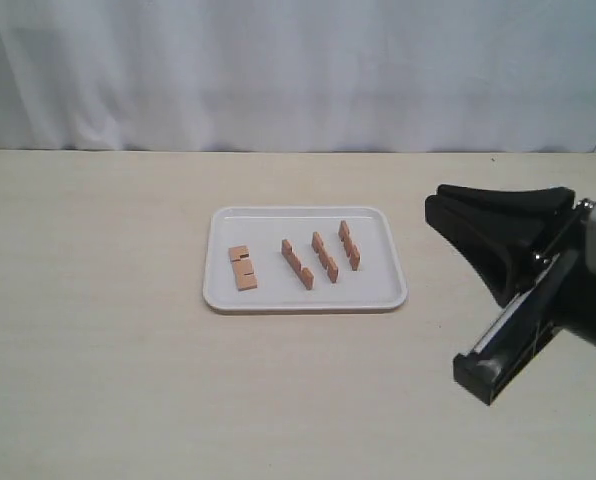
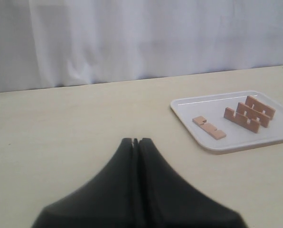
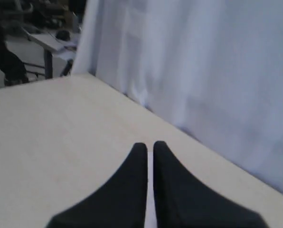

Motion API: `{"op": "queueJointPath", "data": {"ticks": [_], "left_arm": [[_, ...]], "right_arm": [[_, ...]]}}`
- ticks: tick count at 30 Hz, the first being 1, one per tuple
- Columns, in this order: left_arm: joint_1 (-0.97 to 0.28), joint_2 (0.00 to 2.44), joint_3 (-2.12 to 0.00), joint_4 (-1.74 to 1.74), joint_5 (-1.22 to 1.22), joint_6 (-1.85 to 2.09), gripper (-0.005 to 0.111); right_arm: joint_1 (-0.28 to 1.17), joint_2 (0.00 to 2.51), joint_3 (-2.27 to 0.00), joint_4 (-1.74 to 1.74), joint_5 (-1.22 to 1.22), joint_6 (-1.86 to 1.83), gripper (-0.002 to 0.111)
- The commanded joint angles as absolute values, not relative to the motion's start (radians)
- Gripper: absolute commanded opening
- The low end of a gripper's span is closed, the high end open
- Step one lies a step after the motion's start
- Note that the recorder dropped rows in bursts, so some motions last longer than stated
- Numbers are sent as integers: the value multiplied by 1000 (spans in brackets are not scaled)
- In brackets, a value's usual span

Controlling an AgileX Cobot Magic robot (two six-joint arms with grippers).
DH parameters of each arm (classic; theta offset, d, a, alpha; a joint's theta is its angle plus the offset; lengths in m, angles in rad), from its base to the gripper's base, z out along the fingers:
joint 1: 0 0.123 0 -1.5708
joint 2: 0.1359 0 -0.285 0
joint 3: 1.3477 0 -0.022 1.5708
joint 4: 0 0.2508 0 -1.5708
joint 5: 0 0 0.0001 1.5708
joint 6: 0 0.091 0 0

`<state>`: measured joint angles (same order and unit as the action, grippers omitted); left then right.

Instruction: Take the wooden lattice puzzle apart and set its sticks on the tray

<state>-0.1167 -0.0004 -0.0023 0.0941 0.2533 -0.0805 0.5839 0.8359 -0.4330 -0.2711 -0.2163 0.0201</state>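
Observation:
The white tray lies mid-table with the sticks apart on it; no assembled wooden lattice puzzle is in view. One stick lies flat at the tray's left. Three sticks stand on edge in a slanted row to its right. My right gripper hovers off the tray's right side, shut and empty; in its wrist view only bare table lies ahead. My left gripper is shut and empty, out of the exterior view, with the tray and sticks ahead to one side.
A white curtain hangs behind the pale table. The right arm's black and grey body takes up the table's right side. In the right wrist view a desk stands beyond the table's far edge.

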Motion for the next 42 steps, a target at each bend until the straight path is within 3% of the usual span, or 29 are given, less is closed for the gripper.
{"op": "queueJointPath", "data": {"ticks": [1,18,27,36,42], "left_arm": [[-118,0,0,93,242,-84,0],[-118,0,0,93,242,-84,0],[-118,0,0,93,242,-84,0],[-118,0,0,93,242,-84,0],[-118,0,0,93,242,-84,0]], "right_arm": [[585,832,-353,-301,-414,6,4],[583,810,-331,-293,-419,8,4],[578,735,-191,-293,-418,-25,4],[409,531,0,-59,-414,34,4],[323,368,0,-63,-132,75,4]]}}
